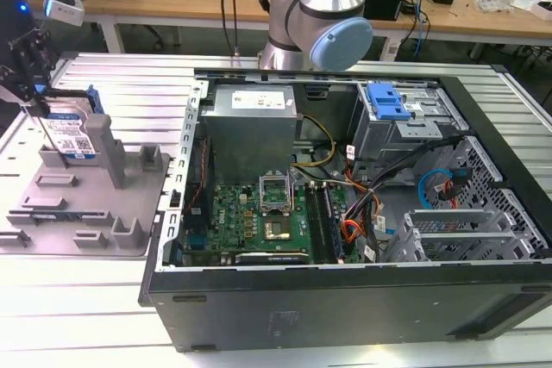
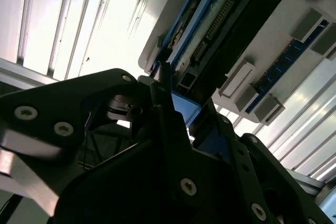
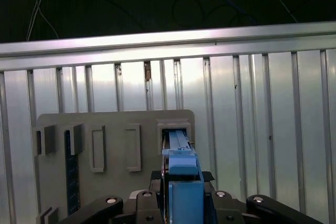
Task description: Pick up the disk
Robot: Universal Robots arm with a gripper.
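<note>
The ribbed metal worktop [image 1: 103, 299] carries an open computer case [image 1: 345, 213] on the exterior view's right and a grey fixture plate [image 1: 78, 204] on its left; the disk [image 1: 73, 135] stands on edge in the plate, against an upright post [image 1: 108, 148]; the claw [image 1: 39, 105] reaches down around the disk's blue rail [image 3: 181, 174], whether clenched or released I cannot tell.

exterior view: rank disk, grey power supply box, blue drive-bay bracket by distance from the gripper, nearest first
1. disk: standing on edge in the fixture plate at the exterior view's left, right at the gripper.
2. power supply box: inside the computer case, mid-frame.
3. blue bracket: at the case's far end, toward the exterior view's right.
</note>
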